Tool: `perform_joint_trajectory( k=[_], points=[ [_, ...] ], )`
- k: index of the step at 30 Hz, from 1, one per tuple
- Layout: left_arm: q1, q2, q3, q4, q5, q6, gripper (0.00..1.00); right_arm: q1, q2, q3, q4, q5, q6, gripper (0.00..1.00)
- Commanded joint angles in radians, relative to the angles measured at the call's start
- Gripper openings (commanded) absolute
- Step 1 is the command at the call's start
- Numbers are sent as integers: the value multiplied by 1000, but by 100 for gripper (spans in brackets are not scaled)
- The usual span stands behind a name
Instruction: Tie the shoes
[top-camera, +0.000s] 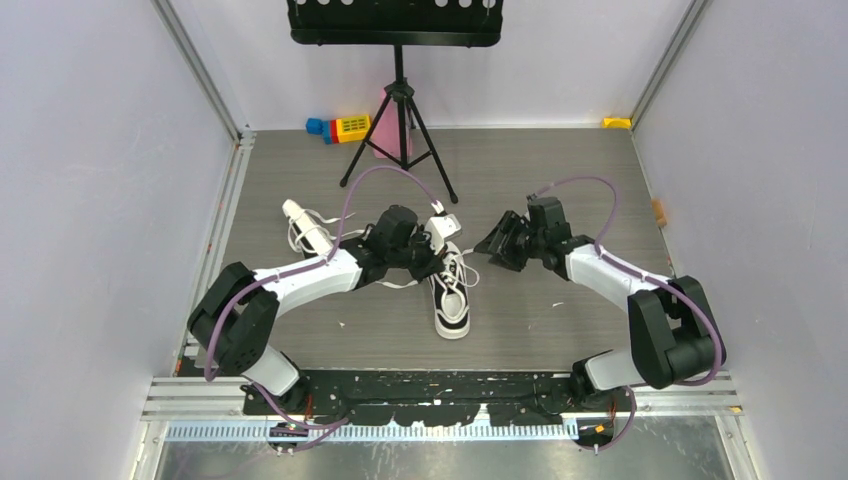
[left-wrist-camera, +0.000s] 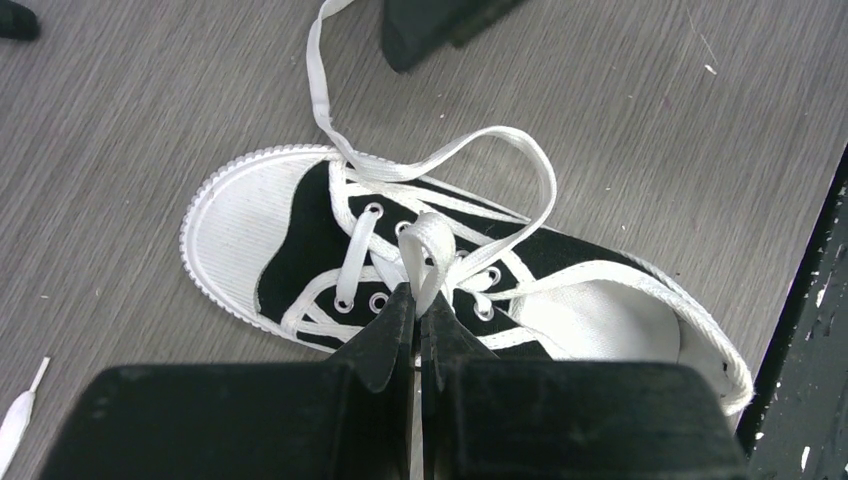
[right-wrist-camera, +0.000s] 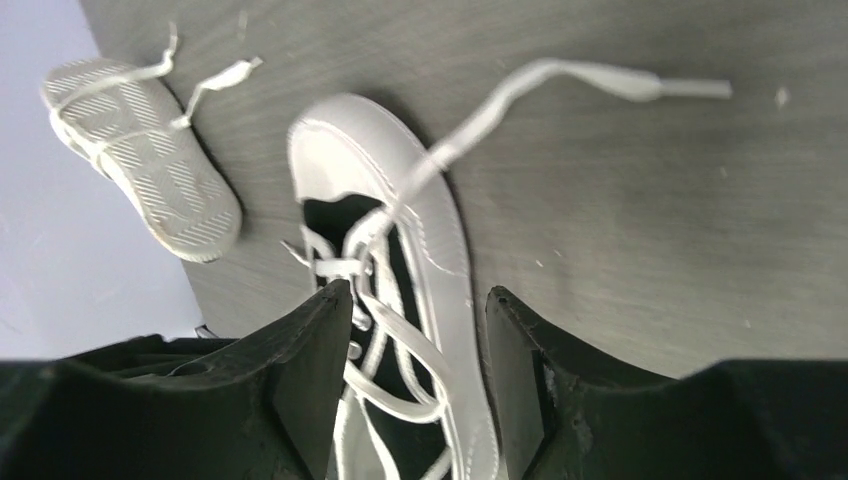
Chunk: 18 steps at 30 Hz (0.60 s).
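One shoe (top-camera: 453, 305) stands upright mid-table, black with a white toe cap (left-wrist-camera: 240, 230). My left gripper (top-camera: 437, 262) hangs over its eyelets, shut on a loop of white lace (left-wrist-camera: 430, 245) pinched between its fingertips (left-wrist-camera: 418, 300). A larger loop (left-wrist-camera: 520, 160) lies across the tongue, and a free lace end (left-wrist-camera: 320, 90) trails away. My right gripper (top-camera: 490, 243) is open just right of the shoe (right-wrist-camera: 440, 250), with nothing between its fingers (right-wrist-camera: 418, 290). The other shoe (top-camera: 303, 222) lies at the left, sole showing (right-wrist-camera: 140, 160).
A black music-stand tripod (top-camera: 400, 120) stands at the back centre with coloured toy blocks (top-camera: 340, 128) beside it. A yellow piece (top-camera: 617, 122) sits in the back right corner. Walls close in left and right. A black rail (left-wrist-camera: 810, 330) runs along the near edge.
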<state>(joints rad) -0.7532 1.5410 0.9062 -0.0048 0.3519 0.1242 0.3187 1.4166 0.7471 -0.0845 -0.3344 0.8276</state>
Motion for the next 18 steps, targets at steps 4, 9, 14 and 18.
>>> perform_joint_trajectory(
  k=[4,9,14,18],
  points=[
    [-6,-15,-9,61,37,10,0,11,-79,-105,93,-62,28,57],
    [-6,-16,-12,63,41,8,0,27,-58,-108,148,-132,-12,57],
    [-6,-15,-12,59,44,6,0,46,-17,-54,61,-130,-90,51],
    [-6,-19,131,55,44,7,0,55,6,-34,-2,-101,-153,49]
  ],
)
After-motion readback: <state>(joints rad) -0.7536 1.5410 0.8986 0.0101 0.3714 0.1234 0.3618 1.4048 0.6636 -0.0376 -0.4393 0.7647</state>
